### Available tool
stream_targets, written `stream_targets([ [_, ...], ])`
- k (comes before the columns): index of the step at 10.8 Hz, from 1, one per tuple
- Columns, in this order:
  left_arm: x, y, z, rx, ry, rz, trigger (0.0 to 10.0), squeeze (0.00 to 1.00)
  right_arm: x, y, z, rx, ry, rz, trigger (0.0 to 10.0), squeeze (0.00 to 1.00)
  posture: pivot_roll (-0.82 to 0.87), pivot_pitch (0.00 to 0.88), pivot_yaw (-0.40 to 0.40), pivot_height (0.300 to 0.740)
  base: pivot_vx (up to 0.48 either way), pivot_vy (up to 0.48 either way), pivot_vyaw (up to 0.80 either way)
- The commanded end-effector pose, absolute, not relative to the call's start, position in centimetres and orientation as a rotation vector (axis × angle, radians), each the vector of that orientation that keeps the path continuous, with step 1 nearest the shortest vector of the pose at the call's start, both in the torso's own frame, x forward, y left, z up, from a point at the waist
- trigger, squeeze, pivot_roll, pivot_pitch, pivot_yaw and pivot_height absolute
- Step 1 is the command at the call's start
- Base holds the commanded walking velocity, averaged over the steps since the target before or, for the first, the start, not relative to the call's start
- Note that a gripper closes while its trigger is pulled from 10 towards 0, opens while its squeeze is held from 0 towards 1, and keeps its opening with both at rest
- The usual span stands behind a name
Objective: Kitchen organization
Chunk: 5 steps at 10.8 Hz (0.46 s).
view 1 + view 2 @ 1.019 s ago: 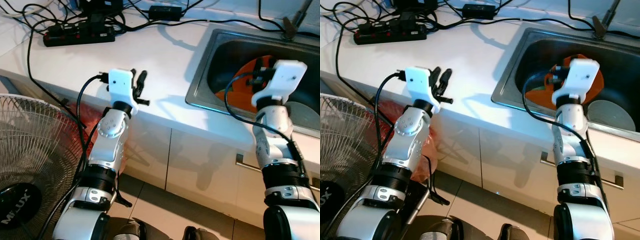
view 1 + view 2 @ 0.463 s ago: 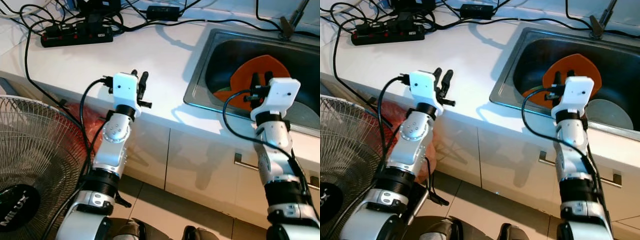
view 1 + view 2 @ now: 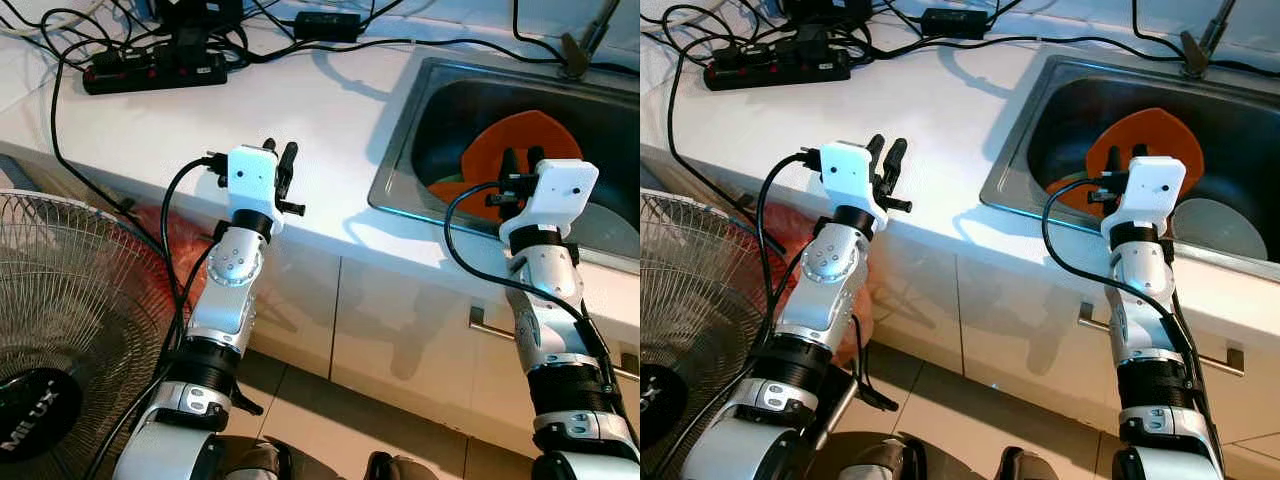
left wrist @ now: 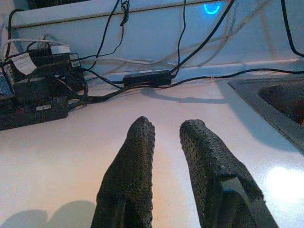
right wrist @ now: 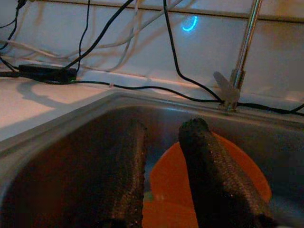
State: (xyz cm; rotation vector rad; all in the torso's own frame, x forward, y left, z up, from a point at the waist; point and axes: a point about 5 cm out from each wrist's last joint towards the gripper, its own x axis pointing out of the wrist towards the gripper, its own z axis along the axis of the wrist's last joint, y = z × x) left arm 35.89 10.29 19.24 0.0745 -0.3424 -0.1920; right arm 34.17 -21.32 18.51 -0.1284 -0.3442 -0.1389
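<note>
Robot at kitchen counter, both arms raised: the right gripper [image 3: 520, 163] hangs at the near rim of the sink [image 3: 400, 150], fingers [image 5: 209, 180] a narrow gap apart w/ nothing between them, aimed at the orange plate [image 3: 500, 150] that leans tilted inside the basin. The plate looks rigid, light, prob. plastic, and likely slick if wet; its raised far rim is the obvious place to pinch, since the lower edge sits against the basin floor. A pale round dish [image 3: 1215, 228] lies just beside it, so a careless lift could knock the two together. The left gripper [image 3: 279, 165] hovers over the white counter [image 3: 330, 110] near its front edge, fingers slightly parted, holding nothing. Counter is smooth, glossy, bare in the middle; farther back a power strip [image 3: 155, 72] and adapter [image 3: 330, 25] sit in a tangle of black cables by the wall. A tap [image 5: 237, 71] rises behind the sink. Floor-side, a fan [image 3: 60, 330] stands left of the robot, beside white cabinet fronts w/ a bar handle [image 3: 1230, 358].
</note>
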Motion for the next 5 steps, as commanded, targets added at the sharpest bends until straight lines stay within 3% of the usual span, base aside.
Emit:
stream_targets([
  [1,35.7,10.14,19.23,0.078,-0.353,-0.193,10.0,0.0,33.91,-21.25,18.57,-0.128,-0.349,-0.141,10.0,0.0,-0.03,0.126,0.044,0.74,0.0,0.0,0.0],
  [5,35.69,10.13,19.34,0.067,-0.363,-0.194,10.0,0.0,34.05,-21.4,18.63,-0.123,-0.34,-0.144,10.0,0.0,-0.02,0.137,0.038,0.74,0.0,0.0,0.0],
])
